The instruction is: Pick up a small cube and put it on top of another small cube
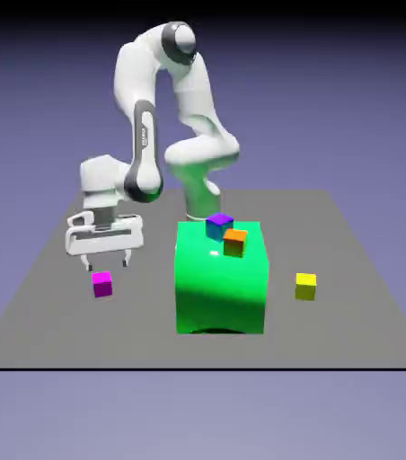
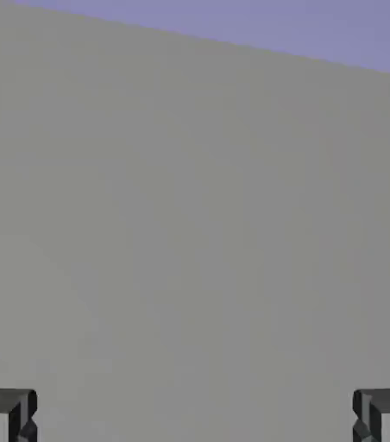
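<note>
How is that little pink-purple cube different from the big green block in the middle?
The magenta cube is far smaller than the green block. The magenta cube carries nothing on top, while the green block bears two small cubes, a blue one and an orange one. The magenta cube lies just below the robot's open tool; the green block stands off to the exterior view's right of it. Both rest on the grey table.

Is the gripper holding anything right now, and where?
Nothing. The gripper is open, just above the magenta cube; only bare table between its fingertips.
</note>
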